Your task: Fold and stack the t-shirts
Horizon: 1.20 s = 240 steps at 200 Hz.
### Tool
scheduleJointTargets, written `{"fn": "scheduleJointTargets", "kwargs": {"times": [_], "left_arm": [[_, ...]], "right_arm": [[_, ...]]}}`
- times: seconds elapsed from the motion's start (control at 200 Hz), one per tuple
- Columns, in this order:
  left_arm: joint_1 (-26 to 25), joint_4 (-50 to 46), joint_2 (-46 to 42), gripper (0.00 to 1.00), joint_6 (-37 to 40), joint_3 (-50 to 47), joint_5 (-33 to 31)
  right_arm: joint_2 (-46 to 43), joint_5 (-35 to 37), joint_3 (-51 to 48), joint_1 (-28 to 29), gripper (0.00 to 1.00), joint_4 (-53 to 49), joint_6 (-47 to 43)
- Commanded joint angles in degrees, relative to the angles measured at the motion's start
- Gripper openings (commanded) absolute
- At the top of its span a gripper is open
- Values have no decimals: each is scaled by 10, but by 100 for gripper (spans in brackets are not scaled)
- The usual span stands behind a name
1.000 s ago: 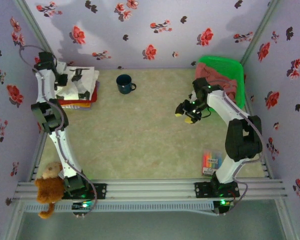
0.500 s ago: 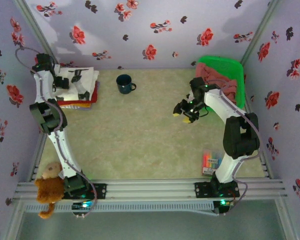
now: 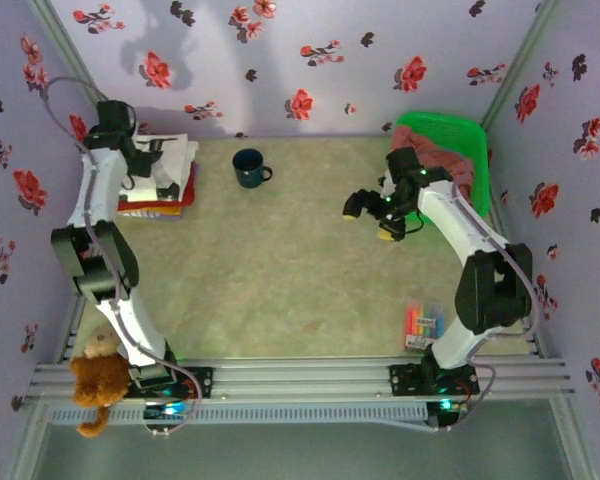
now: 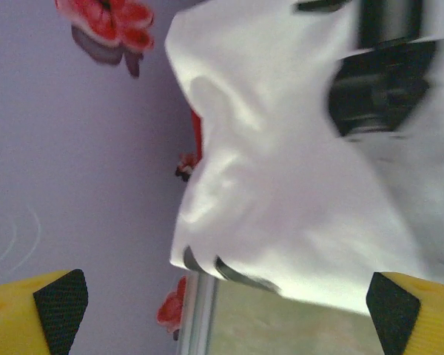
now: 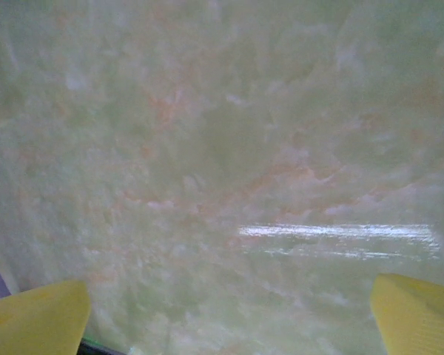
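Walls (image 3: 280, 70): lilac paper w/ red and black flowers, on three sides. Table (image 3: 280, 280): pale green-beige top.

L arm (image 3: 100, 200) reached up the left side to the far-left corner. R arm (image 3: 470, 230) bent in from the right, wrist beside the basket.

Green basket (image 3: 450, 124) sat in the far-right corner, tilted against the wall. Pink t-shirts (image 3: 450, 165) were heaped inside it, crumpled; no. of pieces could not be told.

Stack in the far-left corner against the wall: white t-shirt (image 3: 170, 160) w/ black print was on top, folded, and red t-shirt (image 3: 152, 207) lay under it w/ only its near edge showing. In the left wrist view the white cloth looked puffy and creased, w/ wallpaper beside it.

Teddy bear (image 3: 95, 375): brown, hung at the near rail by the L arm's base.

Mug (image 3: 248, 167): dark blue, upright, handle to the right, just right of the stack and apart from it.

Marker pack (image 3: 423, 325): lay flat near the R arm's base.

Left gripper (image 4: 226, 314): released. Jaws were spread wide above the stack, no cloth between the pads (image 4: 59, 310).

Right gripper (image 3: 370, 220): released. Jaws were spread wide over bare table just left of the basket, holding nothing.
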Motion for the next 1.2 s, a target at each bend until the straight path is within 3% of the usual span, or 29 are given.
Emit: {"fn": "scheduleJointTargets", "kwargs": {"times": [0.0,0.16,0.26,0.375,0.505,0.63,0.745,0.785,0.88,1.055,1.195], "left_arm": [[-19,51,-99,99,-28,-103,11],[-8,244,-331,99,-81,-395,214],[-6,351,-451,99,-145,-544,248],[-6,478,-550,100,-119,-689,333],[-6,570,-611,99,-114,-799,324],[-6,632,-601,99,-133,-847,313],[-6,677,-556,100,-152,-867,296],[-6,697,-536,99,-151,-871,294],[-6,778,-472,100,-152,-885,288],[-6,938,-329,99,-194,-894,281],[-5,925,-301,99,-175,-864,280]], "right_arm": [[-49,76,0,1,99,19,-25],[-139,233,-73,2,99,117,-54],[-215,350,-179,5,99,260,-104],[-290,477,-352,6,99,483,-164],[-293,575,-459,1,99,650,-233],[-229,657,-480,-13,99,724,-237],[-171,662,-494,-34,99,814,-242],[-167,649,-481,-40,99,799,-243],[-143,613,-491,-59,99,872,-259],[-139,552,-485,-105,99,866,-238],[-175,526,-496,-125,99,808,-211]]}}
